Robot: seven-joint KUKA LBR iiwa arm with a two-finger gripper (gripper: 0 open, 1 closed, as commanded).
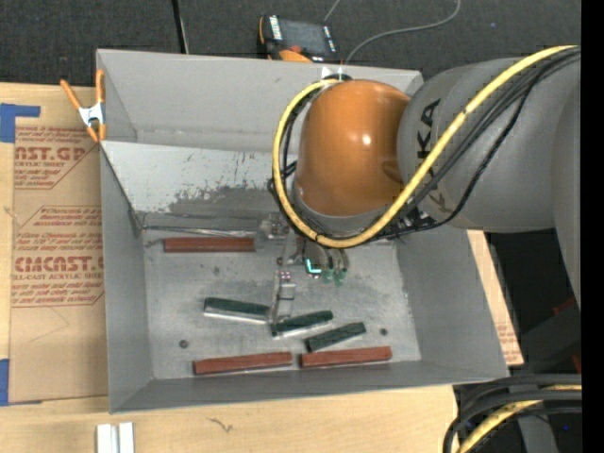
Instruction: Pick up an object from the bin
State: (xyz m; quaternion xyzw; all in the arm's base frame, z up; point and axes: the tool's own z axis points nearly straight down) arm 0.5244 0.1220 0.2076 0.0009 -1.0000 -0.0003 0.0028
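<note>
The grey arm [500,149] comes in from the right, cut off by the picture's edge, and covers the bin's right rear corner. The bin [123,281] is grey metal with sloping walls and a scuffed floor. An orange cover [344,144] on the wrist hides the top of the gripper and part of the back wall.

Three red bars lie flat. The upper red bar [209,244] is at the foot of the back wall. The left red bar [243,363] and right red bar [346,356] lie almost end to end along the front. Between these rows lie three dark green bars: the left green bar [236,306], the middle green bar [302,323] and the right green bar [333,337]. A pale strip [234,318] just beside the left green bar is hard to make out.

The gripper [283,302] hangs low at mid-floor, its tip at the middle green bar's left end. Whether it touches the bar, or is released or clenched, cannot be told.
</note>
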